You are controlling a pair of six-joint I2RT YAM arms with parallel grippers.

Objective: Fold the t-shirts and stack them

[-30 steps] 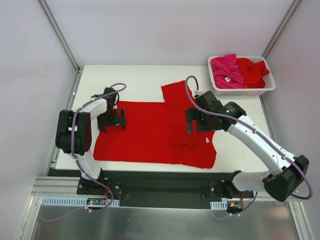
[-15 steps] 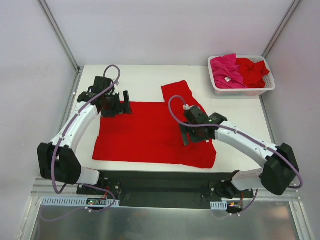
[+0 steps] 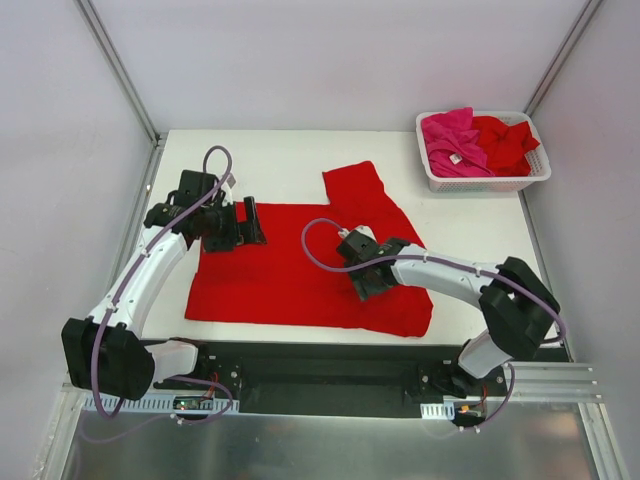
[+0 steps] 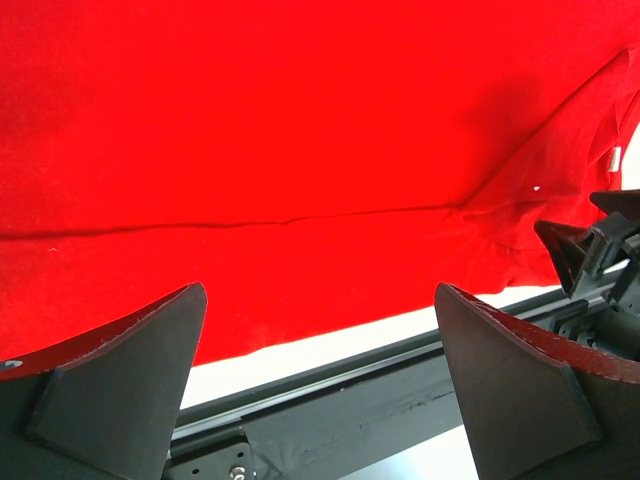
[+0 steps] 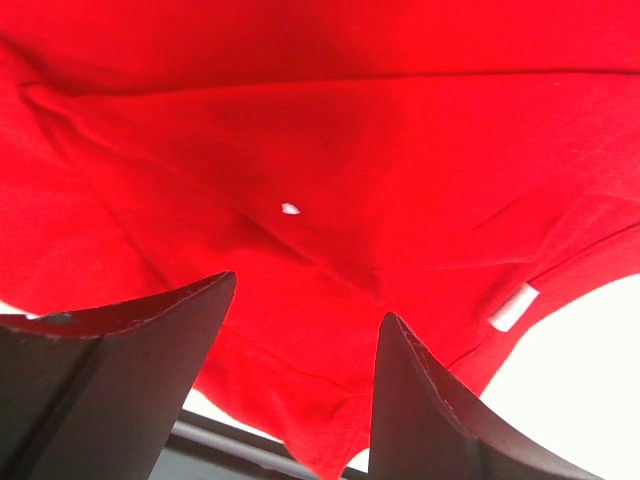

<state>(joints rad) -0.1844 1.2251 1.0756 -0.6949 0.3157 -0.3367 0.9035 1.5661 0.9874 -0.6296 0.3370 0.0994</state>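
Right arm (image 3: 440, 268) swung left over the flat, creased red t-shirt (image 3: 280, 270).

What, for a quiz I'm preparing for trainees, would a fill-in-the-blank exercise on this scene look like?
The t-shirt spread on the table is ____.
The basket holds a red shirt and a ____ one.
The left gripper has its jaws ____.
Missing words: red; pink; open.
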